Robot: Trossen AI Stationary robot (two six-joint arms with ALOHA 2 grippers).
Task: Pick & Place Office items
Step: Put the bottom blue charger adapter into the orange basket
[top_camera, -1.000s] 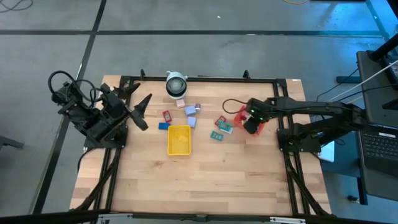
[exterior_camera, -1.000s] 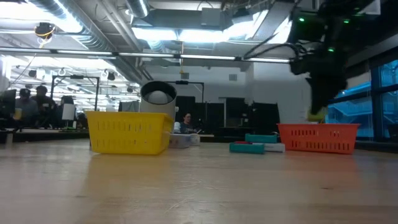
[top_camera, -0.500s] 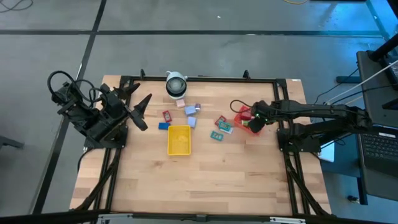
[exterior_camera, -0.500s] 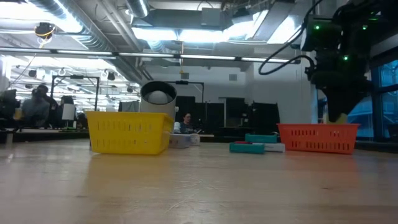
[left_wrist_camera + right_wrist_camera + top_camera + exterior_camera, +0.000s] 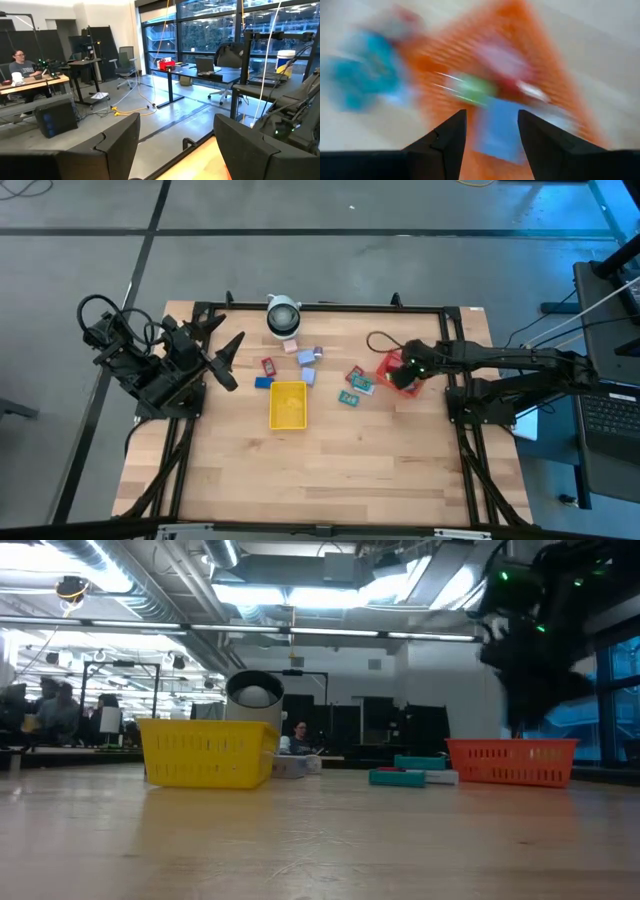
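My right gripper [image 5: 398, 377] [image 5: 491, 114] hangs open, pointing steeply down, over the red-orange tray [image 5: 388, 363] [image 5: 512, 762] at the table's right. Blurred green [image 5: 472, 89], blue [image 5: 500, 127] and pinkish [image 5: 502, 62] office items lie in that tray below the fingers, and nothing is between them. More office items lie flat on the table: red [image 5: 268, 366], blue [image 5: 263, 382], lavender [image 5: 308, 358] and teal [image 5: 347, 397] [image 5: 410, 773]. My left gripper [image 5: 232, 360] [image 5: 177, 122] waits open, raised at the table's left edge.
A yellow tray [image 5: 288, 404] [image 5: 208, 752] stands at the table's middle. A white round object with a dark centre [image 5: 284, 316] sits at the far edge. Bare wood fills the near half of the table. People sit at desks in the room beyond.
My right gripper has stayed over the red-orange tray and has rolled about its own pointing line. A small yellowish thing that showed at its fingertips in the low view no longer shows there.
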